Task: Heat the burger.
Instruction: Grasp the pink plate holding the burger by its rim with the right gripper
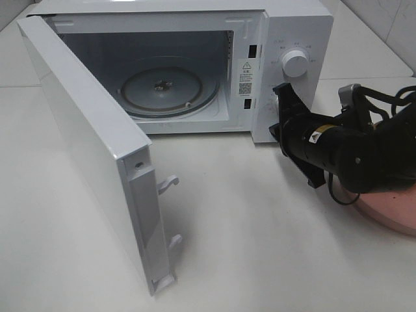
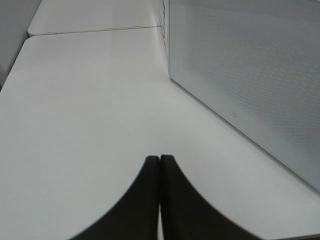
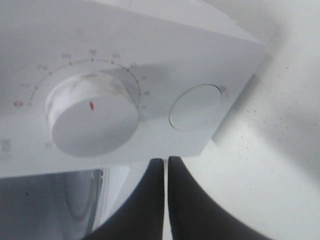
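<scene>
The burger is out of view in every frame. The white microwave (image 1: 292,26) stands at the back with its door (image 1: 84,143) swung wide open to the left. Its glass turntable (image 1: 162,88) is bare. My right gripper (image 1: 278,132) is shut and empty, with its tips close to the lower part of the control panel. In the right wrist view the shut gripper (image 3: 165,160) sits just below a timer knob (image 3: 92,122) and a round button (image 3: 195,106). My left gripper (image 2: 160,157) is shut and empty, high over the table beside the door (image 2: 250,75).
A pink round plate (image 1: 390,211) lies at the right edge, partly under my right arm. The open door juts far out over the left front of the table. An upper knob (image 1: 296,64) sits on the panel.
</scene>
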`<state>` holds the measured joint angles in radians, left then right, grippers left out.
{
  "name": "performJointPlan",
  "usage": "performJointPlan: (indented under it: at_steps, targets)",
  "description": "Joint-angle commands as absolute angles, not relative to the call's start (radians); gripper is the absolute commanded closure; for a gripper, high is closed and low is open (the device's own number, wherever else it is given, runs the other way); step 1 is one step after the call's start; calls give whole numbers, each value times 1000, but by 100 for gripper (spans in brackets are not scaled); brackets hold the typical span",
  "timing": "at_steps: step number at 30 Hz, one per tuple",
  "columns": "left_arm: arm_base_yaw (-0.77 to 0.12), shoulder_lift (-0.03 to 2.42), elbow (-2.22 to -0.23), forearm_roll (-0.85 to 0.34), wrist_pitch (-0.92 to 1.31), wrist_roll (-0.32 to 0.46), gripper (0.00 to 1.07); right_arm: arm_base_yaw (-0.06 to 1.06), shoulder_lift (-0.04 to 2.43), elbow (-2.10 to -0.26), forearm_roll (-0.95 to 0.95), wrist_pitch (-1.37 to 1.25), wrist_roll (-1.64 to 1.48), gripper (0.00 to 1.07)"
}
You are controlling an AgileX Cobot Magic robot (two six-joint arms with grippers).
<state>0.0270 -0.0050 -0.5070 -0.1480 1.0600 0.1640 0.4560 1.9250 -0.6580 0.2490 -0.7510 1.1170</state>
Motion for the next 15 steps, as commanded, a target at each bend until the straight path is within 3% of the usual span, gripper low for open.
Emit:
performJointPlan:
  at_steps: [1,6,8,15]
  targets:
    - [28,-24,-507,-154,1046,163,106,452,1864,-597,140,-728,1107,104]
    - [28,-24,-507,-154,1046,163,106,452,1818,-550,0,-735,983,102]
    - [28,-24,-507,-154,1046,163,106,452,1793,-552,-152,-737,760,102]
    - [28,-24,-507,-154,1046,163,106,452,1754,-552,-264,-699,383,101]
